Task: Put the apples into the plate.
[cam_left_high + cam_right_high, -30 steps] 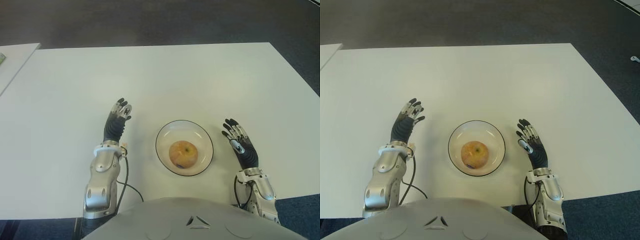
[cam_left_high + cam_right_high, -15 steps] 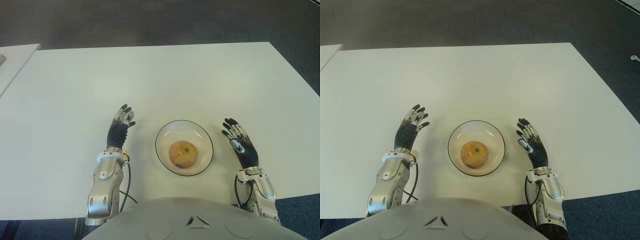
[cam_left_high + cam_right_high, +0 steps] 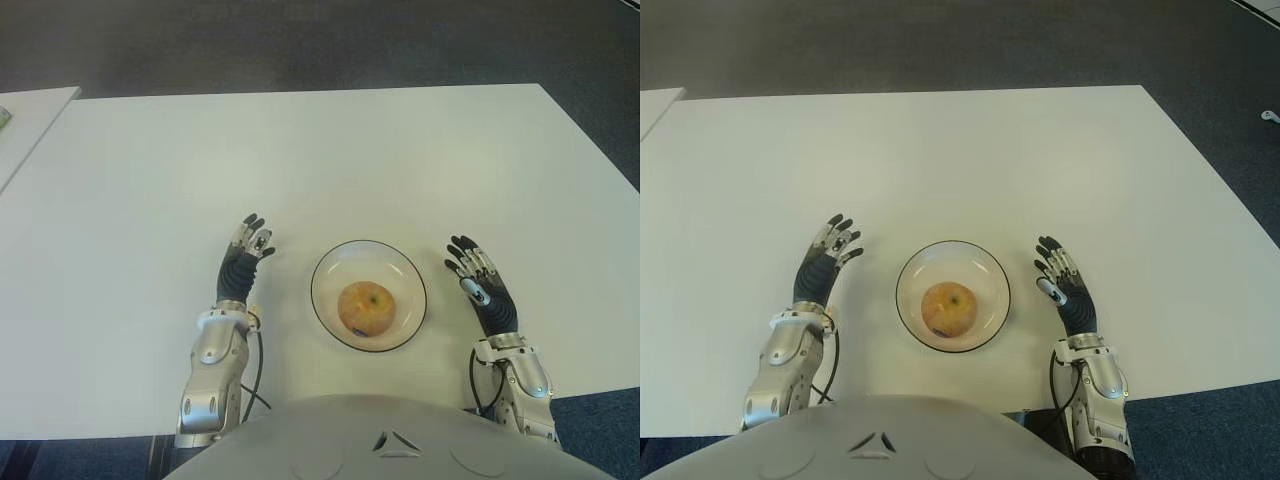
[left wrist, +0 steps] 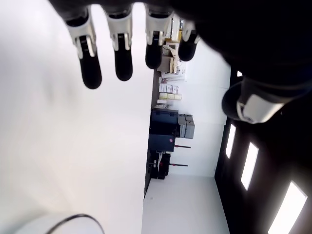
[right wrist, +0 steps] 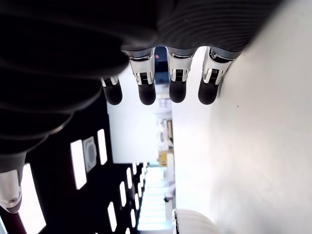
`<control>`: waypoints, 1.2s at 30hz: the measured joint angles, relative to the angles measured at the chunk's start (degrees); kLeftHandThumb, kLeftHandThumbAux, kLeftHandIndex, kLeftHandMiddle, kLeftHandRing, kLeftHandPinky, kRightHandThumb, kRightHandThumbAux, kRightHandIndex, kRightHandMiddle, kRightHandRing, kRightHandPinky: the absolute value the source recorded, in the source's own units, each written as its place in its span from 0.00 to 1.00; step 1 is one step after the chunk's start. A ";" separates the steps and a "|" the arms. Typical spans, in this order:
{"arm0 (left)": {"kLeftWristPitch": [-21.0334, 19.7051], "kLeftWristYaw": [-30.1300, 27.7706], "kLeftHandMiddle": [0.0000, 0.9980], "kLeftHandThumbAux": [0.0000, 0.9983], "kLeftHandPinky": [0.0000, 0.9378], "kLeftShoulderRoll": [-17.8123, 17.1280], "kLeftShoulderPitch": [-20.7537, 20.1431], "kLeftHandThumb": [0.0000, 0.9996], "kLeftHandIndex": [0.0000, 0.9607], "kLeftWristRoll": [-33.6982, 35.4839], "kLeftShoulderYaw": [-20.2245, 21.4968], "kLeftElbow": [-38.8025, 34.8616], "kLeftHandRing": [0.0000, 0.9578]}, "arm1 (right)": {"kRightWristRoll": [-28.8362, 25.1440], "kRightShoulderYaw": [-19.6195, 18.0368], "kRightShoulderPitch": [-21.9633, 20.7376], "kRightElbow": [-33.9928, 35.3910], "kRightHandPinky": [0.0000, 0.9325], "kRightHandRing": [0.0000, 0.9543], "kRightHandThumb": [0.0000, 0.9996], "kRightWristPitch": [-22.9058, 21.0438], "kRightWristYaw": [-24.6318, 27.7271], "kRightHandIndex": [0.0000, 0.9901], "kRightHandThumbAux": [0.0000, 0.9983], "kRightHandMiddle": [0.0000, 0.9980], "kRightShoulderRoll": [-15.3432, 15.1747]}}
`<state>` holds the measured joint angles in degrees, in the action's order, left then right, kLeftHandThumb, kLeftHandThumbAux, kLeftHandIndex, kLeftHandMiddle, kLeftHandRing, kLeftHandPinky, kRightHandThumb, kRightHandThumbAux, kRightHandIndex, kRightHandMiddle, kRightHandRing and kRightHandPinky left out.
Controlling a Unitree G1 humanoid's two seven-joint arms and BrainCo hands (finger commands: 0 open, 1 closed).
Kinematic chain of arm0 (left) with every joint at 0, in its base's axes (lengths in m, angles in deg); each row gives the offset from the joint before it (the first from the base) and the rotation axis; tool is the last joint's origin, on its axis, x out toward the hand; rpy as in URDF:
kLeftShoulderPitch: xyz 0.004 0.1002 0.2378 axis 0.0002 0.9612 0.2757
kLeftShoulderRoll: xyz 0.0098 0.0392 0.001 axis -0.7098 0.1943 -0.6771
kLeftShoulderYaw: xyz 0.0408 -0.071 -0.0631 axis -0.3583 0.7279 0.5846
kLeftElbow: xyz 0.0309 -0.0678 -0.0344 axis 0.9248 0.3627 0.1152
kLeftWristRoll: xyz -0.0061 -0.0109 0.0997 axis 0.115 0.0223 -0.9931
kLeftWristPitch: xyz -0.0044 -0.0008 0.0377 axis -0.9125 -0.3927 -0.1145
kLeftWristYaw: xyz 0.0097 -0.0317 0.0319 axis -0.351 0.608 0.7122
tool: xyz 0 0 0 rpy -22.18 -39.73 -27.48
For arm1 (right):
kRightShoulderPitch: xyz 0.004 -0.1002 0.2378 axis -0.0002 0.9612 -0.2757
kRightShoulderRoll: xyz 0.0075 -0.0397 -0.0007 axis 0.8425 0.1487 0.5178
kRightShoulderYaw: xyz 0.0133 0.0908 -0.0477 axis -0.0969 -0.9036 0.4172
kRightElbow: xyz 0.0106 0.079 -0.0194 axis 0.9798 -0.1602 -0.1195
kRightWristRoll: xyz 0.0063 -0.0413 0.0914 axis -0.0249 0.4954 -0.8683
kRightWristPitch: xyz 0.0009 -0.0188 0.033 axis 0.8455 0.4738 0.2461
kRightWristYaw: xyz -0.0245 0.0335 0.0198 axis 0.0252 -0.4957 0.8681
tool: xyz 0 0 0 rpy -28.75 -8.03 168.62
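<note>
Yellow apple (image 3: 367,308) sits in my plate (image 3: 326,268), so both hands flank it empty: left hand (image 3: 243,262) and right hand (image 3: 480,285), fingers spread over the bench (image 3: 330,160).

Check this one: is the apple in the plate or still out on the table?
In: the apple sits inside the plate's rim; both hands are open.

Apple (image 3: 366,308) lies in plate (image 3: 330,265) on table (image 3: 300,150) near edge, left hand (image 3: 243,259) left, right hand (image 3: 480,285) right of it.
</note>
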<state>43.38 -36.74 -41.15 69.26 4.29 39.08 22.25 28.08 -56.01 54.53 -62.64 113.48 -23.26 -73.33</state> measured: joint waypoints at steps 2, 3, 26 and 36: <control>4.39 -0.59 0.11 0.44 0.23 -0.97 0.14 0.01 0.10 -0.56 -0.10 3.09 0.15 | 0.03 -0.01 0.01 0.03 0.02 0.02 0.08 0.00 -0.38 0.01 0.50 0.05 0.06; 6.61 -0.73 0.11 0.43 0.22 -1.53 0.15 0.01 0.10 -1.23 -0.21 4.51 0.15 | 0.03 -0.01 0.03 0.04 0.02 0.03 0.08 0.00 -0.49 0.01 0.50 0.06 0.08; 39.04 1.68 0.14 0.35 0.28 1.17 -6.44 0.03 0.14 -2.38 0.30 30.18 0.18 | -0.34 0.13 0.17 0.00 0.01 0.03 0.08 0.22 1.54 0.03 0.53 0.07 -0.55; 40.57 2.71 0.23 0.41 0.31 1.47 -2.49 0.09 0.25 -2.51 -1.63 27.96 0.24 | -3.66 0.26 1.68 3.42 0.03 0.05 0.17 -2.58 1.91 0.06 0.55 0.09 1.04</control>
<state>83.95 -34.03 -39.68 66.78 1.78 37.45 50.21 24.41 -55.75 56.22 -59.22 110.90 -21.35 -72.29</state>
